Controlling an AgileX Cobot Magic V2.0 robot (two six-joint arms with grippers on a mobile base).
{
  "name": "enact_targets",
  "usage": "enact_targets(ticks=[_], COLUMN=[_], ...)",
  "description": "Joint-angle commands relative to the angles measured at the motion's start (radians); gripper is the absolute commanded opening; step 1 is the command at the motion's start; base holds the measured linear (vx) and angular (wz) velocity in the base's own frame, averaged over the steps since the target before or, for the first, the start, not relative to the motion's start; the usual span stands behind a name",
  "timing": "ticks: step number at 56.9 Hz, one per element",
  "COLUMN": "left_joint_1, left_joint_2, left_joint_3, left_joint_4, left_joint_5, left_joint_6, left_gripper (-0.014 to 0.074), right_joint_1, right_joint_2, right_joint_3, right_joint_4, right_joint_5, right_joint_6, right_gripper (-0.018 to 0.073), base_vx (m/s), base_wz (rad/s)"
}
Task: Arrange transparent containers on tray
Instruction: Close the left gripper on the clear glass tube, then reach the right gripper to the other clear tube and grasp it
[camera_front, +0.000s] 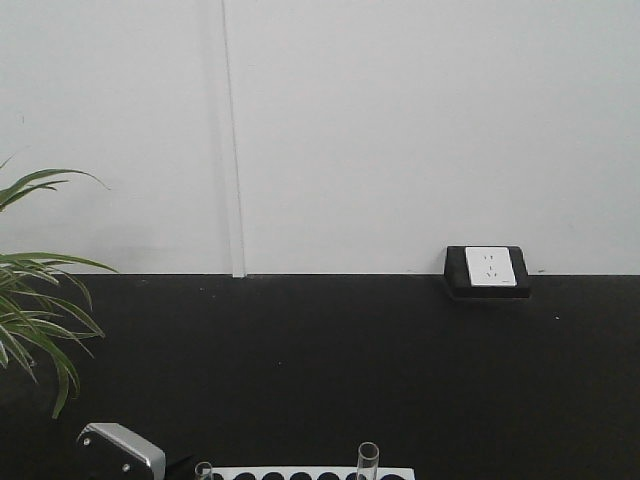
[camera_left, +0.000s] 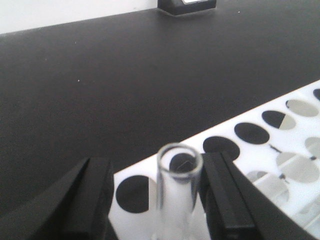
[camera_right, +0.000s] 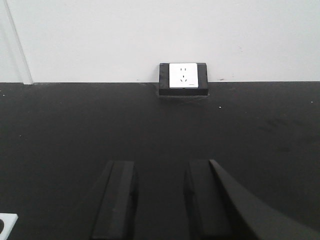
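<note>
A clear glass test tube (camera_left: 179, 190) stands upright in a hole of the white rack (camera_left: 280, 150). My left gripper (camera_left: 156, 167) is open around it: the right finger (camera_left: 225, 200) is right against the glass and the left finger (camera_left: 87, 200) stands well apart. In the front view this tube's rim (camera_front: 203, 470) shows at the bottom edge, and a second test tube (camera_front: 368, 460) rises from the rack (camera_front: 400, 473) further right. My right gripper (camera_right: 160, 170) hangs open over the black tabletop with nothing between its fingers. The yellow tray is out of view.
Most of the rack's other round holes (camera_left: 251, 133) are empty. A white socket in a black box (camera_front: 488, 270) sits against the back wall. Plant leaves (camera_front: 35, 310) hang over the table's left side. A white rack corner (camera_right: 6, 221) shows at the right wrist view's bottom left.
</note>
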Motion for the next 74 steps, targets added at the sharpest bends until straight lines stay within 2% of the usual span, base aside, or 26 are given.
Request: enact_targets(ticks=[1, 10, 29, 36, 61, 67, 74], left_joint_1=[-0.006, -0.006, -0.006, -0.006, -0.006, -0.006, -0.006], left_joint_2=[-0.021, -0.012, -0.013, -0.029, -0.224, -0.301, -0.381], left_joint_3=[-0.026, -0.026, -0.026, -0.026, -0.052, -0.09, -0.145], left_joint_4=[-0.012, -0.012, -0.012, -0.012, -0.012, -0.01, -0.011], left_joint_5=[-0.098, -0.099, -0.102, -0.106, -0.09, -0.037, 0.086], left_joint_6=[-0.001, -0.004, -0.005, -0.005, -0.001, -0.001, 0.008], left_gripper=[0.0467, 0.0398, 0.0171, 0.0122, 0.0103, 0.0103, 0.0103], right_joint_1=[-0.003, -0.003, -0.003, -0.003, -0.003, -0.003, -0.003], right_joint_2=[0.004, 0.004, 0.004, 0.004, 0.004, 0.004, 0.004], right_joint_3=[-0.035, -0.035, -0.035, -0.035, -0.035, -0.035, -0.035], right_joint_4=[-0.005, -0.005, -0.005, -0.005, -0.005, -0.005, -0.005], right_joint_5=[-0.068, -0.042, -0.037, -0.037, -0.049, -0.074, -0.08], right_joint_6=[-0.005, -0.005, -0.005, -0.005, -0.005, -0.005, -0.005], right_gripper=[0.0334, 0.0334, 0.0334, 0.0334, 0.0334, 0.0334, 0.0334], base_vx=[0.0, 0.0, 0.0, 0.0, 0.0, 0.0, 0.0], base_wz=[0.0, 0.0, 0.0, 0.0, 0.0, 0.0, 0.0])
